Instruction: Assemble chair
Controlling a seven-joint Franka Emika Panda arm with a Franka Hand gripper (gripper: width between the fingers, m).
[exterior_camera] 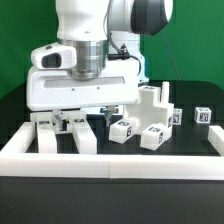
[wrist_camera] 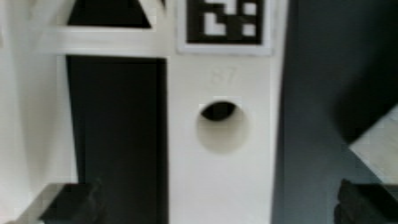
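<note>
ASSEMBLY BENCH: A robot arm (exterior_camera: 95, 30) is hanging low over the chair's frame piece (wrist_camera: 222, 160). The piece is lying flat on the black counter (exterior_camera: 190, 140) toward the exterior view's left, just inside the white rail (exterior_camera: 110, 160). The jaws are standing spread. In the wrist view their dark, blurred tips are showing on either side of one white bar of the frame, and they do not seem to be touching it.

A black-and-white tag (wrist_camera: 231, 20) is sitting at one end of that bar, and a round hole (wrist_camera: 217, 111) is showing midway along it. A dark slot (wrist_camera: 116, 130) is running alongside the bar.

The remaining chair parts are waiting to the exterior view's right. They include a tall blocky part (exterior_camera: 150, 100), two tagged blocks (exterior_camera: 125, 128) and two small cubes (exterior_camera: 203, 116). The two tagged blocks appear joined to the tall part as legs, so the job is probably partly done.

The step in hand looks like picking up the frame. To do it well, the arm should be keeping the bar centred between the jaws and lowering straight down. One tip should be dropping cleanly into the slot, not onto the neighbouring bar. Closing squarely on the bar's flat sides, clear of the hole, should stop the piece from twisting or skidding as it lifts.
</note>
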